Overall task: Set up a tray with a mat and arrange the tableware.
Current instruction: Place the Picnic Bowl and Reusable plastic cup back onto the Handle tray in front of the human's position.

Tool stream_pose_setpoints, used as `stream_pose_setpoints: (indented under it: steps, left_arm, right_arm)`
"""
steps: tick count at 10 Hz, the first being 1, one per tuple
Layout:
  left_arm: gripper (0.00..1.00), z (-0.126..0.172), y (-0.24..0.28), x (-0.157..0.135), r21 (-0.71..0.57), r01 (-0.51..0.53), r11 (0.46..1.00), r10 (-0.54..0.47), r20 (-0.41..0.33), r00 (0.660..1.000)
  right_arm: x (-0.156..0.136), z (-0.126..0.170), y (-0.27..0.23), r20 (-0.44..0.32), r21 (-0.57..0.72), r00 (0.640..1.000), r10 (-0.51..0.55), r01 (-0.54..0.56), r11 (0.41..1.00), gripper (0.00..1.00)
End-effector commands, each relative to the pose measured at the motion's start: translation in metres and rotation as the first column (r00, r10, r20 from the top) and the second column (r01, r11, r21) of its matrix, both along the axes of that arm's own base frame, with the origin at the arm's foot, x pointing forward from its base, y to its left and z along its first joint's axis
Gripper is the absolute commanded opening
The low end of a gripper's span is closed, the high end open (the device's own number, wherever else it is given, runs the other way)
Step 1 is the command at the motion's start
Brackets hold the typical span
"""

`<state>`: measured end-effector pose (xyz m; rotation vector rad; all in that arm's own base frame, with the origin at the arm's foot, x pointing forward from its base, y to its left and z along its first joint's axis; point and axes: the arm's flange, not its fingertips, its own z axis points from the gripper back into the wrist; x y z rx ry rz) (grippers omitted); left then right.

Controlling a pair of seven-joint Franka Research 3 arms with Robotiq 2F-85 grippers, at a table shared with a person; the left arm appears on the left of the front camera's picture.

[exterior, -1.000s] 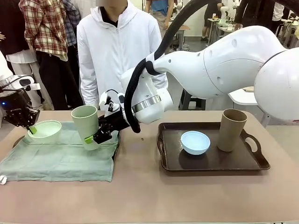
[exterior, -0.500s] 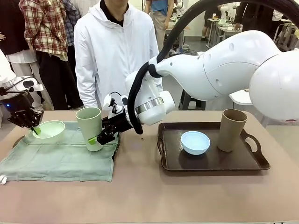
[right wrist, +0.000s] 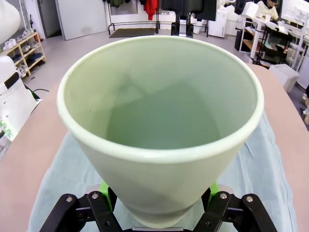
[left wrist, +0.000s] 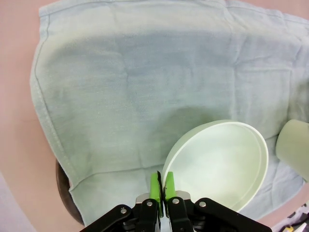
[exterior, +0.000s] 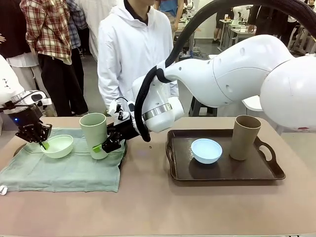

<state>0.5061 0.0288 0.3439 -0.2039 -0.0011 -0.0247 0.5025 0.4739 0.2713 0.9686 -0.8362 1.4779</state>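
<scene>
in the front view the left gripper sits at nine o'clock of the table, its green pads pressed together on the near rim of the pale green bowl, which is tipped so its mouth faces partly toward three o'clock. the bowl is over the green mat, and the mat drapes a mat-covered tray whose dark edge peeks out at both ends. just at three o'clock of the bowl, apart from it, stands the pale green cup, nearly upright, with the right gripper clamped across its lower body; whether its base bears on the cloth i cannot tell. toward three o'clock of the table lies a bare tray holding the light blue bowl and, just at its three o'clock, the upright tan-brown cup. a person in a white hooded top stands at twelve o'clock behind the table. in the left wrist view the left gripper rises at six o'clock, its fingers nipped tight on the rim of the pale green bowl, with the mat spread beyond and the pale green cup at three o'clock. in the right wrist view the right gripper grips the pale green cup near its base, a green pad on each side, the open mouth facing the camera and the mat beneath.
</scene>
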Motion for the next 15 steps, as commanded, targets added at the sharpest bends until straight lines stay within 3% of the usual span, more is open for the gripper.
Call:
stream_pose_setpoints:
  steps: [1, 5, 6, 7, 8, 9, 10, 11, 13, 14, 15]
  left_arm:
    - [0.04, -0.003, 0.001, 0.006, -0.002, 0.020, 1.000, -0.020, 0.020, 1.000]
    - [0.04, -0.002, 0.001, 0.003, -0.005, 0.023, 1.000, -0.023, 0.028, 0.999]
    - [0.04, -0.002, 0.000, 0.003, -0.006, 0.024, 1.000, -0.024, 0.029, 0.999]
    - [0.58, -0.002, 0.001, 0.002, -0.003, 0.023, 1.000, -0.023, 0.029, 0.999]
    - [0.64, -0.001, 0.001, 0.002, 0.000, 0.025, 1.000, -0.025, 0.029, 0.999]
    - [1.00, 0.001, 0.002, 0.001, 0.006, 0.029, 1.000, -0.029, 0.027, 0.999]
    - [0.83, 0.004, 0.005, -0.001, 0.019, 0.023, 1.000, -0.024, 0.022, 0.999]
    - [1.00, 0.009, 0.009, -0.003, 0.025, 0.026, 0.999, -0.027, 0.027, 0.999]
    - [1.00, 0.022, 0.015, -0.010, 0.049, 0.035, 0.998, -0.037, 0.035, 0.999]
    - [0.63, 0.028, 0.015, -0.016, 0.057, 0.049, 0.997, -0.051, 0.045, 0.998]
    - [0.72, 0.035, 0.015, -0.024, 0.068, 0.071, 0.995, -0.074, 0.048, 0.996]
  right_arm:
    - [0.000, -0.005, 0.003, 0.025, 0.040, 1.000, -0.015, 0.014, 0.999, 0.81]
    - [0.000, -0.016, 0.006, 0.041, 0.022, 0.999, -0.013, 0.012, 1.000, 0.81]
    - [0.000, -0.017, 0.005, 0.043, 0.022, 0.999, -0.016, 0.015, 1.000, 0.86]
    - [0.000, -0.017, 0.006, 0.046, 0.022, 0.999, -0.012, 0.011, 1.000, 1.00]
    - [-0.001, -0.016, 0.006, 0.046, 0.010, 0.999, -0.015, 0.015, 1.000, 1.00]
    - [0.000, -0.014, 0.004, 0.019, -0.089, 0.999, -0.051, 0.052, 0.995, 1.00]
    - [-0.001, -0.010, 0.001, 0.031, -0.176, 0.997, -0.069, 0.074, 0.982, 1.00]
    - [-0.004, 0.000, -0.006, 0.051, -0.233, 0.994, -0.094, 0.103, 0.967, 1.00]
    - [-0.011, 0.026, -0.027, 0.070, -0.324, 0.986, -0.149, 0.164, 0.932, 1.00]
    - [-0.017, 0.039, -0.034, 0.079, -0.344, 0.983, -0.165, 0.183, 0.921, 1.00]
    - [-0.025, 0.054, -0.040, 0.082, -0.376, 0.981, -0.174, 0.192, 0.907, 1.00]
